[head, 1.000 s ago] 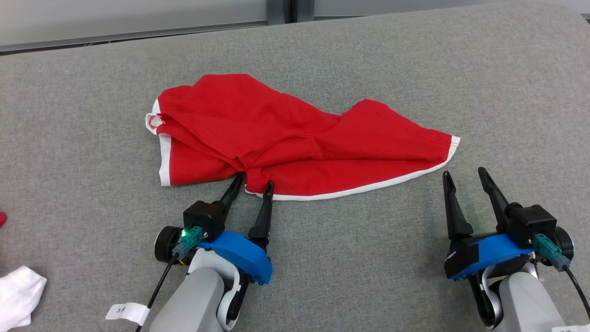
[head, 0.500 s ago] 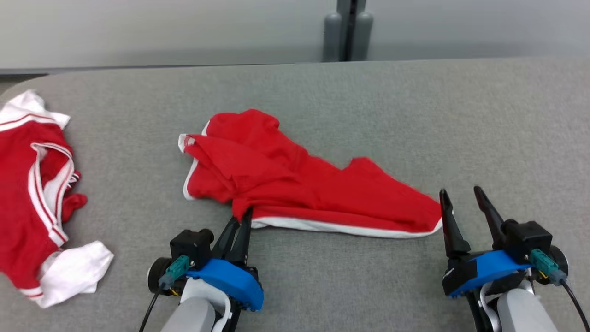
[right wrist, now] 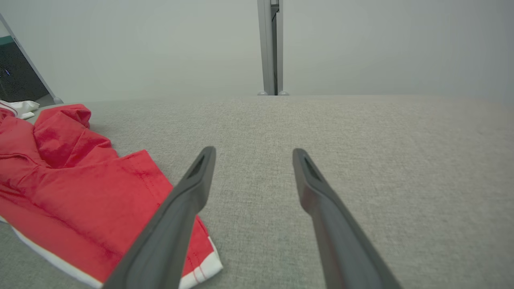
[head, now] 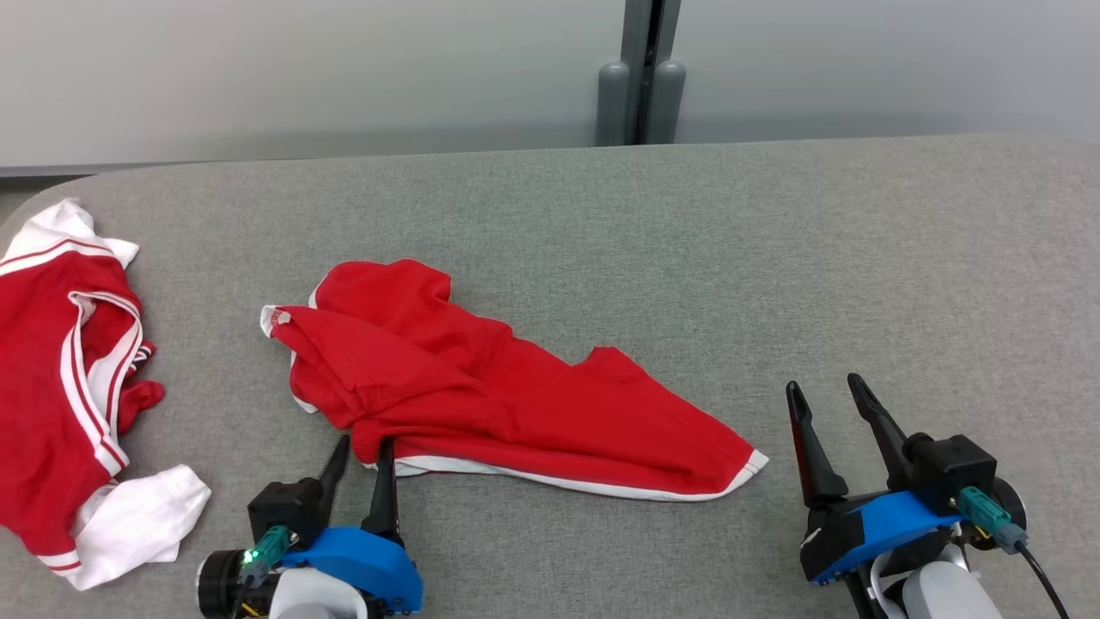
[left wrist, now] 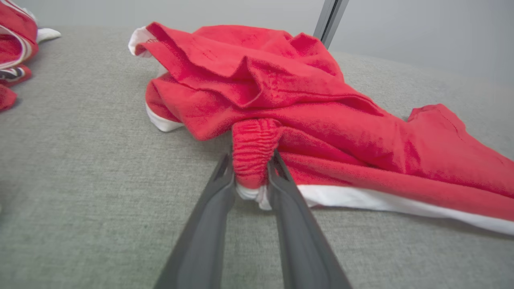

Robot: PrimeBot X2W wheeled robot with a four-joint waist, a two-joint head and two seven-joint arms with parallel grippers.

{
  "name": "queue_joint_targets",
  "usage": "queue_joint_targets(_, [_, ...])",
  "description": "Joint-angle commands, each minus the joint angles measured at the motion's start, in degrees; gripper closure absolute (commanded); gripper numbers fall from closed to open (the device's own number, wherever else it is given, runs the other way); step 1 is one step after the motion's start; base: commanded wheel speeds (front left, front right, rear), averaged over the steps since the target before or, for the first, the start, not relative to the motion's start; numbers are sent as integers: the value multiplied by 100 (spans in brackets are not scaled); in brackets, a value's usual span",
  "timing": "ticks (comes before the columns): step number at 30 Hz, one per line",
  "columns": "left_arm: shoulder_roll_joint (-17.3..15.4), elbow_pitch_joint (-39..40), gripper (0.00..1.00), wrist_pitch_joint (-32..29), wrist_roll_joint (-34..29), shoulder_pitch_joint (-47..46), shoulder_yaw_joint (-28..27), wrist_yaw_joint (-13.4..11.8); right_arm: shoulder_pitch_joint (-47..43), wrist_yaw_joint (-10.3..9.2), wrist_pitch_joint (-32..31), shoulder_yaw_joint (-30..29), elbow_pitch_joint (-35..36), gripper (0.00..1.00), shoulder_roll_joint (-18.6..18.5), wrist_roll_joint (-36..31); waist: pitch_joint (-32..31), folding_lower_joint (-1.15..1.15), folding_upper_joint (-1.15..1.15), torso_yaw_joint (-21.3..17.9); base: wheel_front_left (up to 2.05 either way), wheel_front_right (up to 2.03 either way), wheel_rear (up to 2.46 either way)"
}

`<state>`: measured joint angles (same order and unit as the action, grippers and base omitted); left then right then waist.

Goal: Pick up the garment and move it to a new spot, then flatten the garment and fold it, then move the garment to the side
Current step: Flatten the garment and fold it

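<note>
While the garment (head: 516,404) lies crumpled on the bench (head: 773,258), the move looks done; flattening, folding and setting aside remain. The left gripper (head: 365,441) flanks its waistband (left wrist: 255,148), slightly parted; whether it grips, I cannot tell. The right gripper (head: 821,383) stands spread, empty.

The right gripper (right wrist: 253,151) stood with its two dark fingers spread wide apart and nothing between them, angled low over the grey cloth-covered bench (right wrist: 381,140). To their left lay the red garment (right wrist: 80,188), rumpled, its white-trimmed corner reaching just under the left-hand finger. Past it, at the far left edge, a scrap of white cloth (right wrist: 20,107) showed in front of a dark panel (right wrist: 16,80). Behind the bench a grey post (right wrist: 271,48) rose against the pale wall (right wrist: 140,48).
</note>
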<state>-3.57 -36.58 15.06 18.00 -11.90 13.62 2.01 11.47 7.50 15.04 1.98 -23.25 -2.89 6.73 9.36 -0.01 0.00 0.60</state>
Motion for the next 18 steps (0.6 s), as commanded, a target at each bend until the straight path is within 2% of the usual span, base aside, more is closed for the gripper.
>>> queue_joint_targets(1, [-34,107,0,18,-83,72,-143,-90,-99,-2,18,35,23,0,-8,25,-94,1,0,-107,0,0,0])
queue_joint_targets(5, [-3,400,0,18,-291,289,-465,-265,-204,-1,18,110,93,0,-8,-16,-262,1,0,-224,0,0,0])
queue_joint_targets(18, [66,630,0,18,-507,919,-608,-183,-577,-1,18,349,50,0,-7,-42,-709,1,0,-271,0,0,0])
